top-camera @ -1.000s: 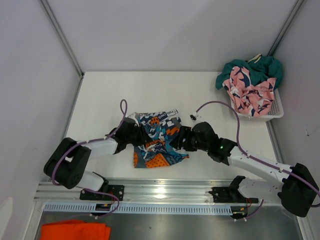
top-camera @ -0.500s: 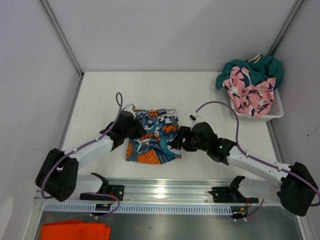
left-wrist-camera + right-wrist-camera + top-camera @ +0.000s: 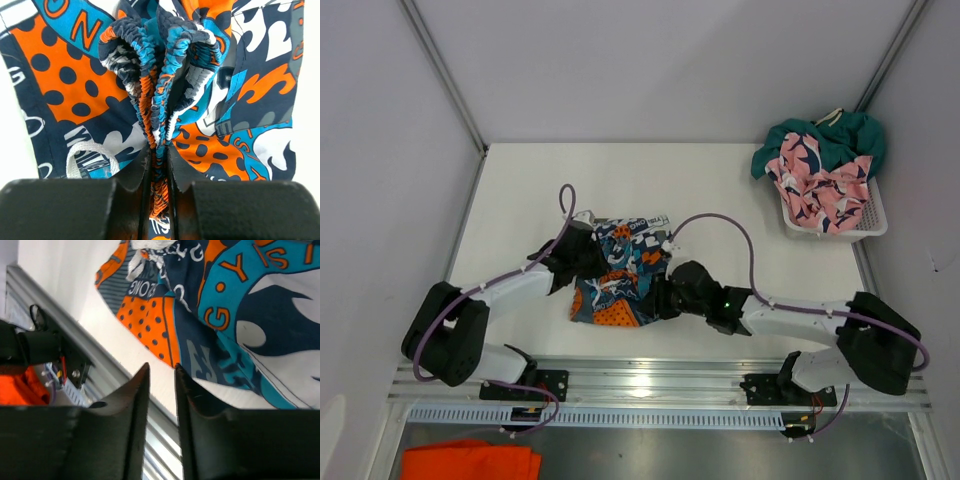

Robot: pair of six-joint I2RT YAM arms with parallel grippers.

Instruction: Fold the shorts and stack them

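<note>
While the blue, orange and white graphic print shorts (image 3: 620, 282) lie bunched on the white table (image 3: 720, 180) near its front edge, the left end effector (image 3: 588, 256) is clamped on their gathered elastic waistband. In the left wrist view the 2 fingers pinch several ruffled folds of that waistband (image 3: 150, 75) together, and a white drawstring loop (image 3: 82, 160) lies just to the left of them. The right end effector (image 3: 663, 296) sits at the right side of the same shorts, low over the table. Its jaws stand only slightly parted, with bare table and the metal rail (image 3: 30, 305) showing through the gap and no fabric seen between them; the print lies just beyond the fingertips.

The other 2 shorts are well apart from this, at the far right corner: the pink shorts with navy and white sharks (image 3: 817, 188) are draped over the white mesh basket (image 3: 872, 226), and the teal green shorts (image 3: 825, 140) are heaped behind and partly under them. A bright orange cloth (image 3: 470, 463) lies below the rail at the bottom left.
</note>
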